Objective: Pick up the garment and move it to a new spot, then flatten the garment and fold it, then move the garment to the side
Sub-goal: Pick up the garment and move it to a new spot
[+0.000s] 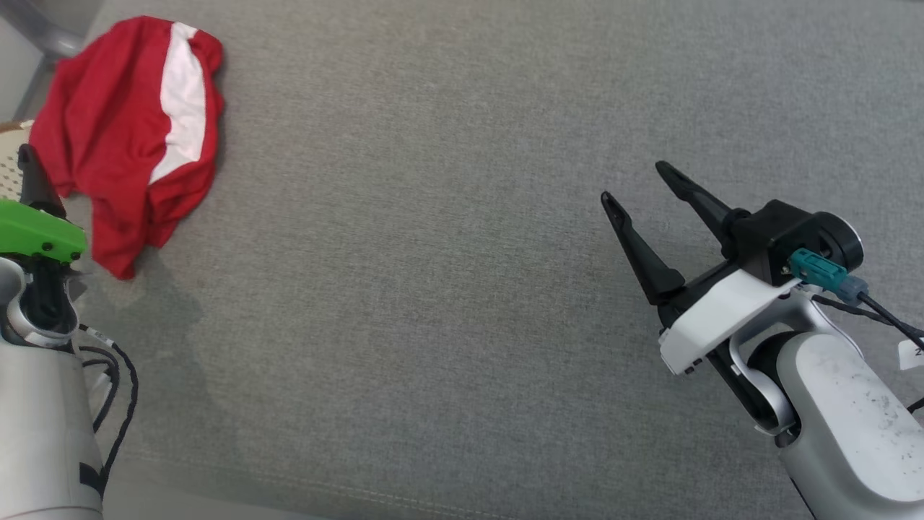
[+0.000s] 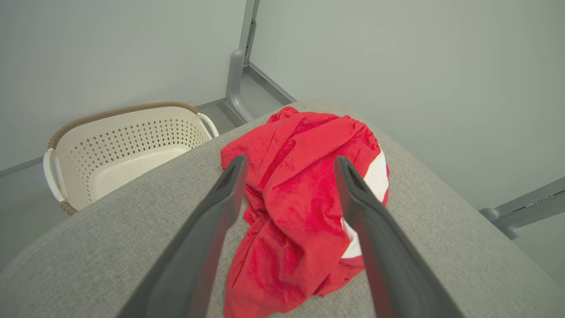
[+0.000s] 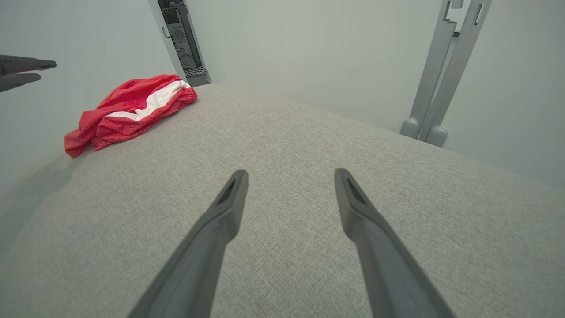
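A wide grey fabric-covered counter [image 1: 462, 325] spreads across the head view, with a stitched seam along its near edge. Two pale grey forearms rise from the bottom corners, the left forearm [image 1: 43, 433] with loose black cables [image 1: 119, 390] beside it and the scuffed right forearm [image 1: 844, 419] at the lower right. Beyond the counter's left edge and lower than its top stands a cream perforated plastic laundry basket [image 2: 128, 145] with a brown woven rim. Grey metal posts [image 3: 435, 79] stand against the pale walls behind the counter.

A crumpled red terry garment with a broad white stripe [image 1: 123, 137] lies in a heap at the counter's far left corner, close to the edge next to the basket. One lobe of the heap trails toward the robot.

The left tool [image 2: 289, 163] has its two long dark fingers spread wide apart and grips nothing. It points at the garment, which shows between and beyond the fingers in the left wrist view. In the right wrist view a gap shows between these fingertips and the cloth. A bright green cover [image 1: 40, 235] sits at its base.

The right tool [image 1: 633, 182] hangs over bare counter, well apart from the garment. Its fingers are likewise spread and empty. A small teal connector [image 1: 816, 269] plugs into its black body
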{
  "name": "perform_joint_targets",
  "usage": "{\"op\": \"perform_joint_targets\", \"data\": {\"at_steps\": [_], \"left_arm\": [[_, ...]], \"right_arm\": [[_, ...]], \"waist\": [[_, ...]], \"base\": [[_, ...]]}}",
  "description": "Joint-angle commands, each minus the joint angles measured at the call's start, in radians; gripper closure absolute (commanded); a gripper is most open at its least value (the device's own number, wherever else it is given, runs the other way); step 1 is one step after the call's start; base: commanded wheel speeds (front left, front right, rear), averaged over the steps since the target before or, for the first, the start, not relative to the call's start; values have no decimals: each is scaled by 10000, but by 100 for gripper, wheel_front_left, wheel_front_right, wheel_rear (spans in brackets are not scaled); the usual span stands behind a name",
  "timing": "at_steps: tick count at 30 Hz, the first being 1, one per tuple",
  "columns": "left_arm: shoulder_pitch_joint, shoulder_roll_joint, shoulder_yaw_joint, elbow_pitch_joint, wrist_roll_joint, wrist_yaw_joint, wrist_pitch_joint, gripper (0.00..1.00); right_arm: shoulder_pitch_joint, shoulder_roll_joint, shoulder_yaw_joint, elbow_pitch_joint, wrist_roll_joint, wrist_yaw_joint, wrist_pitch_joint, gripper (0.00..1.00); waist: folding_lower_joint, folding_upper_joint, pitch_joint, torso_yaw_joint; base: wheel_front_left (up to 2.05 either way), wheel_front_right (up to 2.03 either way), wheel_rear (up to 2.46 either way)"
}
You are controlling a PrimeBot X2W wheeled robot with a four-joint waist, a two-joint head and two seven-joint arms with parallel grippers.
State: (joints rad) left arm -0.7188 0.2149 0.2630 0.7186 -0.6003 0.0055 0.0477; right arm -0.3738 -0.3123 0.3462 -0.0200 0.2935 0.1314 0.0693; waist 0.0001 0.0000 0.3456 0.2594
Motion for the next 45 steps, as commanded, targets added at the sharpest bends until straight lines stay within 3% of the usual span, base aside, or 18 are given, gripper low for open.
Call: {"op": "perform_joint_targets", "data": {"at_steps": [1, 6, 13, 14, 15, 22, 25, 32, 39, 45], "left_arm": [[-331, 188, 76, 257, -62, 147, 241, 0], [-958, 475, 269, 957, -367, 439, 835, 0], [-1312, 453, 211, 1867, -467, 667, 1438, 0], [-1296, 425, 163, 1927, -453, 590, 1426, 71], [-1268, 387, 67, 1989, -420, 457, 1458, 100], [-1216, 804, -23, 1732, -424, -125, 1189, 100], [-1146, 1284, -87, 1333, -263, -344, 889, 100], [-1195, 1739, -656, -108, 255, -717, 950, 100], [-975, 1409, -1514, -2323, 562, -687, 1860, 100], [-606, 624, -2366, -4361, 473, -747, 2628, 100]], "right_arm": [[-174, -75, -33, -205, -76, -14, 58, 0], [-190, -198, -165, -667, -158, -14, 170, 0], [-4, -177, -335, -761, -188, -15, 59, 0], [18, -149, -341, -715, -179, -15, 46, 0], [30, -105, -343, -644, -160, -15, 2, 0], [-23, 161, -190, -116, 37, -15, -407, 0], [-10, 383, -104, 286, 181, -15, -691, 0], [292, 886, 127, 1388, 575, -15, -1433, 0], [587, 1199, 146, 2044, 780, -15, -1870, 0], [743, 1283, 40, 2240, 833, -15, -2004, 0]], "waist": [[-1, 0, 1645, -1327], [-1, 0, 2298, -1641], [-1, 0, 2506, -1823], [-1, 0, 2448, -1833], [-1, 0, 2358, -1836], [-1, 0, 1392, -1860], [-1, 0, 751, -1919], [-1, 0, -979, -2245], [-1, 0, -2186, -2993], [-1, 0, -2569, -3876]], "base": [[0, 0, 0], [0, 0, 0], [0, 0, 0], [0, 0, 0], [0, 0, 0], [0, 0, 0], [0, 0, 0], [0, 0, 0], [0, 0, 0], [0, 0, 0]]}}
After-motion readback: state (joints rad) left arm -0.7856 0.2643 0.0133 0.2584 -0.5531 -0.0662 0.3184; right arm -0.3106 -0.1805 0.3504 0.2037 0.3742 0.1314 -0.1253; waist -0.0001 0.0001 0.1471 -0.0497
